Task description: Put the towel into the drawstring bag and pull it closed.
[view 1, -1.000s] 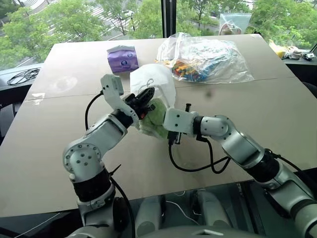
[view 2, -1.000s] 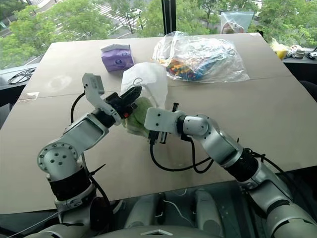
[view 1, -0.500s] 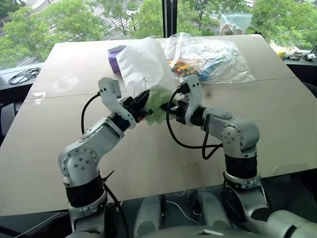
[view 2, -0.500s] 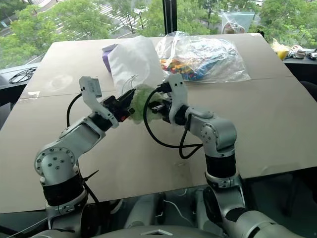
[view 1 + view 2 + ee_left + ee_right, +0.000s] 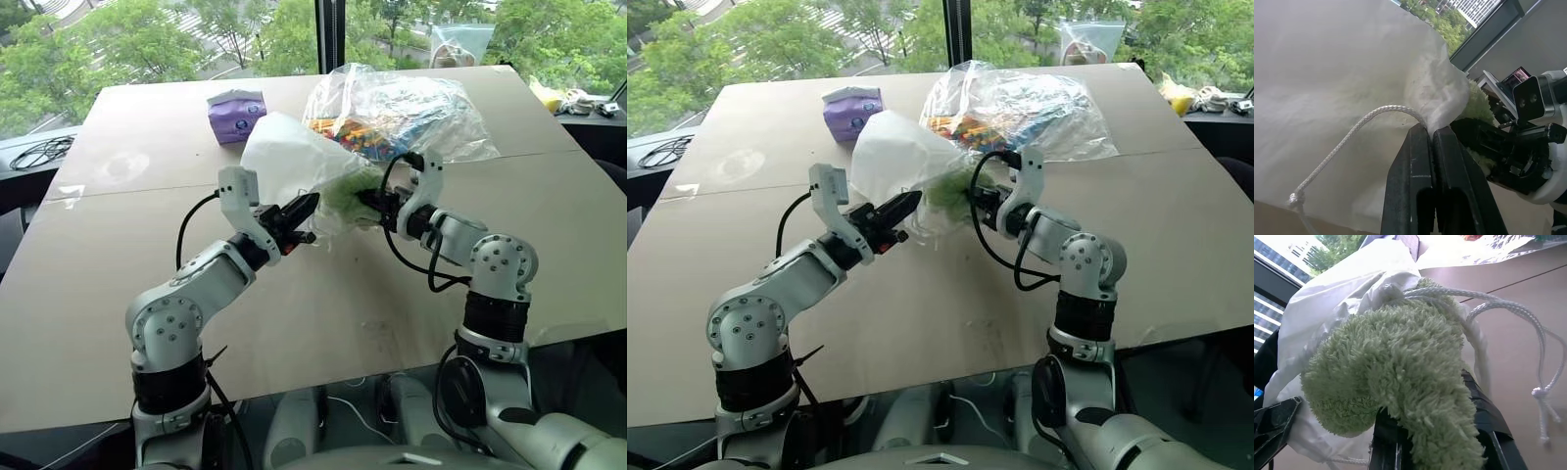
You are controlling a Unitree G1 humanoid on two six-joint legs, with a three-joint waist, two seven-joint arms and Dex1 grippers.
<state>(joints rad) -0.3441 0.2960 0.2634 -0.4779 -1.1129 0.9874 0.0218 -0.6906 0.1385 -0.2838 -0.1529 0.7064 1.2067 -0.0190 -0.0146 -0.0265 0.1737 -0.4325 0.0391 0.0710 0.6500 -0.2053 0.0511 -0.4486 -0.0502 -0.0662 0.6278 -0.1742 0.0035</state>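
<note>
Brown cardboard covered the whole table [image 5: 549, 235], and that was the biggest thing in the shot. Toward the far side sat a clear plastic bag [image 5: 421, 113] stuffed with colourful sticks, with a small purple tissue pack [image 5: 238, 113] off to its left.

The white drawstring bag [image 5: 284, 162] was lifted off the table in the middle, hanging between the two arms. The left gripper [image 5: 299, 213] had its fingers pressed tight together on the bag's rim, right where the cord [image 5: 1352, 139] came out of the fabric. The right gripper [image 5: 367, 201] was clamped almost closed on the green towel [image 5: 1396, 362], which sat right at the bag's mouth, part of it tucked under the white fabric and a fluffy chunk sticking out. A second cord [image 5: 1518, 318] looped over the towel and ended in a knot.
</note>
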